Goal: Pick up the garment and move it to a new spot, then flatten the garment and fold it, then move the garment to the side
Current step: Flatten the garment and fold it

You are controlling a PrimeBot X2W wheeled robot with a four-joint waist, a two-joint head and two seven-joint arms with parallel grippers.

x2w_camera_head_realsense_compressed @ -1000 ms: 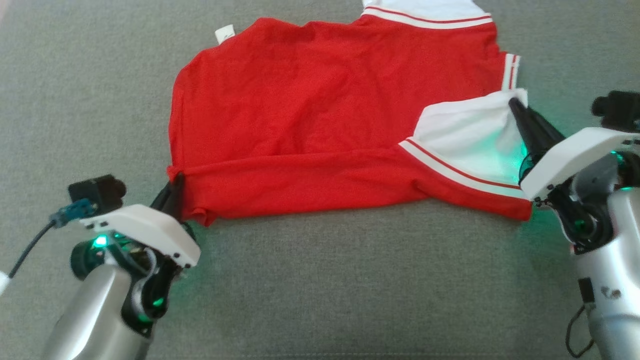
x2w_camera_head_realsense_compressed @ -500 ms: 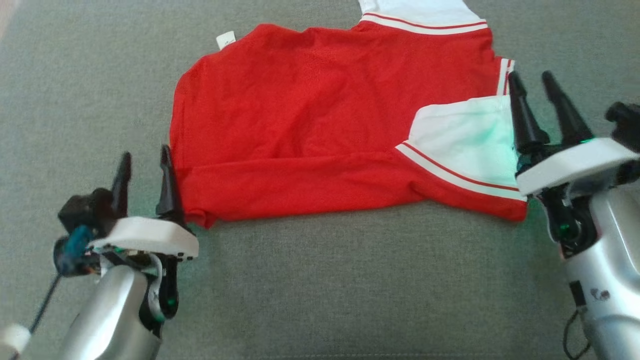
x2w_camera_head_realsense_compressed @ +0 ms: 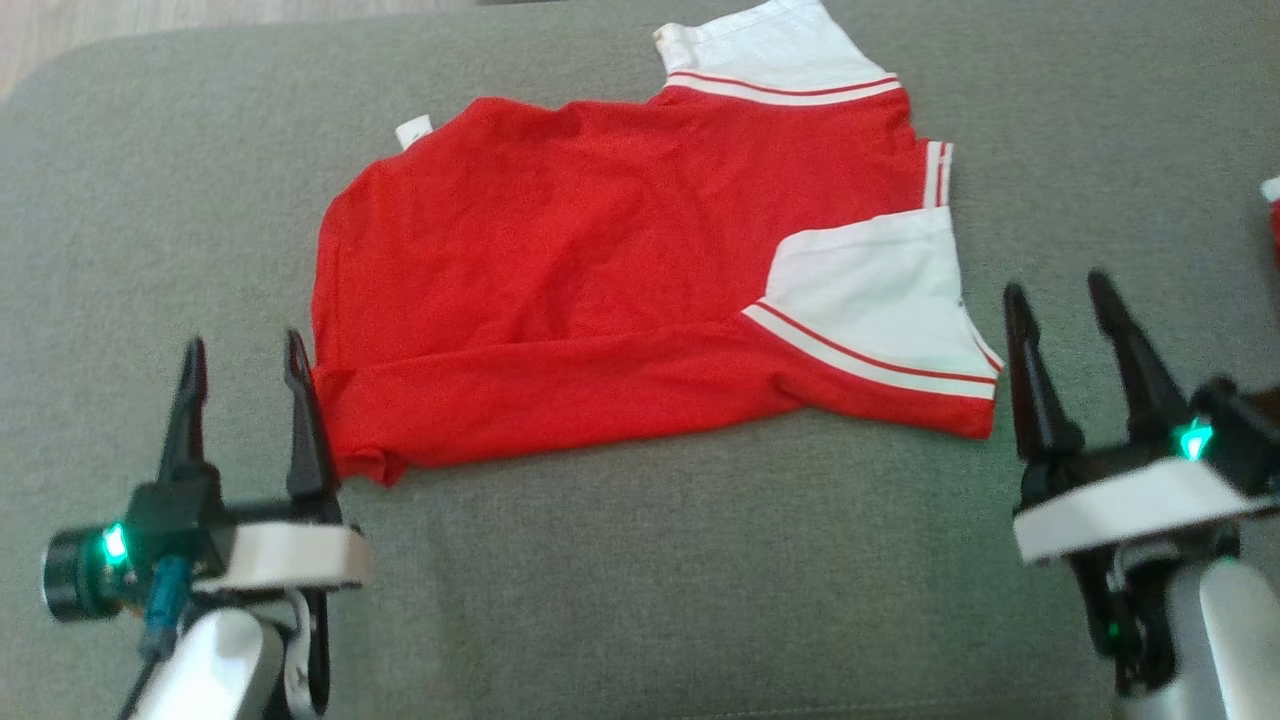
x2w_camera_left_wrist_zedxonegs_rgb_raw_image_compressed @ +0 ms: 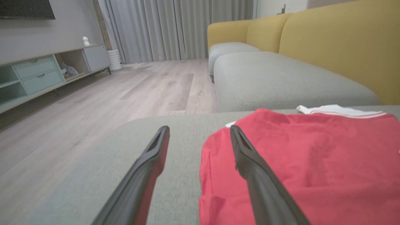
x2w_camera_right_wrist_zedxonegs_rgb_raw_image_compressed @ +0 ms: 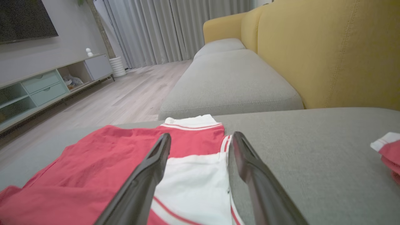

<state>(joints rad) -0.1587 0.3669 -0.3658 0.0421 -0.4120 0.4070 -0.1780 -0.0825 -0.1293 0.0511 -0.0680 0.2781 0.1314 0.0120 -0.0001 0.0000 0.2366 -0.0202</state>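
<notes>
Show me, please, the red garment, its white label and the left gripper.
red garment (x2w_camera_head_realsense_compressed: 560,260), head view, middle of the red body.
white label (x2w_camera_head_realsense_compressed: 412,132), head view, centre of the tab.
left gripper (x2w_camera_head_realsense_compressed: 243,342), head view, midway between its open fingertips.

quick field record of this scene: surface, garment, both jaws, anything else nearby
surface: grey fabric sofa cushion
garment: red fabric garment with white, red-striped sleeves, spread out on the cushion, somewhat wrinkled
fold: one white sleeve lies folded in over the red body
left jaws: open, beside the garment's near left corner, holding nothing
right jaws: open, beside the folded-in sleeve, holding nothing
other: second red and white cloth at the right edge of the head view
</notes>
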